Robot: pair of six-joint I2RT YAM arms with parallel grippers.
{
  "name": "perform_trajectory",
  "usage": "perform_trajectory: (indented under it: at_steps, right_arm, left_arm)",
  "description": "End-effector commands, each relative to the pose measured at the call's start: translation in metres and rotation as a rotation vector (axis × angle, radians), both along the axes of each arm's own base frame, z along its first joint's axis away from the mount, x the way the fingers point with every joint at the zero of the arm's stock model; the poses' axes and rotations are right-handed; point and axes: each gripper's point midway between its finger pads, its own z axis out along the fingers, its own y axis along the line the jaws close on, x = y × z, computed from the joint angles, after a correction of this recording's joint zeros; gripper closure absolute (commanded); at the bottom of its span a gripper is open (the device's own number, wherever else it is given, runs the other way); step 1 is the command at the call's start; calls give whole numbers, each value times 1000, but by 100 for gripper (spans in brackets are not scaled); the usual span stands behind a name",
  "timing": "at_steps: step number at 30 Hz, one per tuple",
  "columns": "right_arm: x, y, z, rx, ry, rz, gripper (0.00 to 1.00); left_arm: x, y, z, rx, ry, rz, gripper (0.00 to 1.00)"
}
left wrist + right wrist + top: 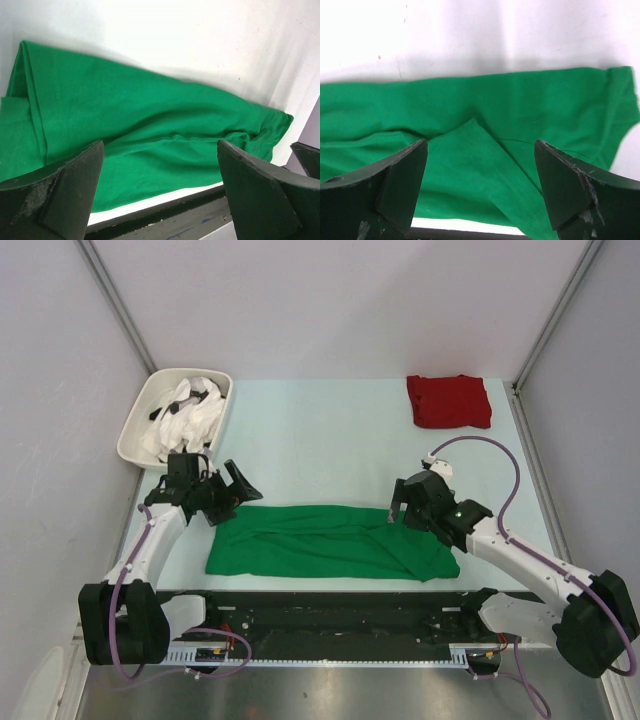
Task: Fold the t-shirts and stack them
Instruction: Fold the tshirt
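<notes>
A bright green t-shirt [330,540] lies folded into a long band across the near part of the table [320,440]. A dark red t-shirt [449,401] sits folded square at the far right. My left gripper [238,492] hovers just off the green band's left end, jaws wide apart with nothing between them. My right gripper [396,510] is above the band's right part, also open and empty. The left wrist view shows the green t-shirt [150,130] lengthwise, past the open left gripper [160,175]. Under the open right gripper [480,170], the green t-shirt [475,150] has a folded corner.
A white bin [177,416] holding white and black cloth items stands at the far left. A black rail [330,612] runs along the table's near edge, just below the green band. Grey walls close in the left and right sides.
</notes>
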Motion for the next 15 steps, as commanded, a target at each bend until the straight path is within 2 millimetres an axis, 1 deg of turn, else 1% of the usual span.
perform_trajectory:
  at_steps: [1,4,5,7,8,9,12,15]
  right_arm:
    - [8,42,-6,143,27,263,11]
    - [8,45,-13,156,48,290,14]
    - [4,50,-20,164,80,314,16]
    - [5,52,-26,161,95,330,22]
    - [4,53,-35,156,124,337,23]
    - [5,55,-37,159,124,341,25]
    - [5,55,-51,146,149,345,28]
    - [6,51,-62,116,161,342,28]
  left_arm:
    - [23,-4,20,-25,-93,-29,2]
    - [25,-6,17,-37,-87,-33,2]
    - [25,-6,15,-39,-81,-32,2]
    - [26,-7,14,-43,-80,-32,2]
    - [26,-7,13,-42,-79,-33,2]
    - [25,-7,11,-43,-73,-33,2]
    - [23,-6,7,-36,-66,-34,2]
    - [21,-6,3,-31,-59,-41,2]
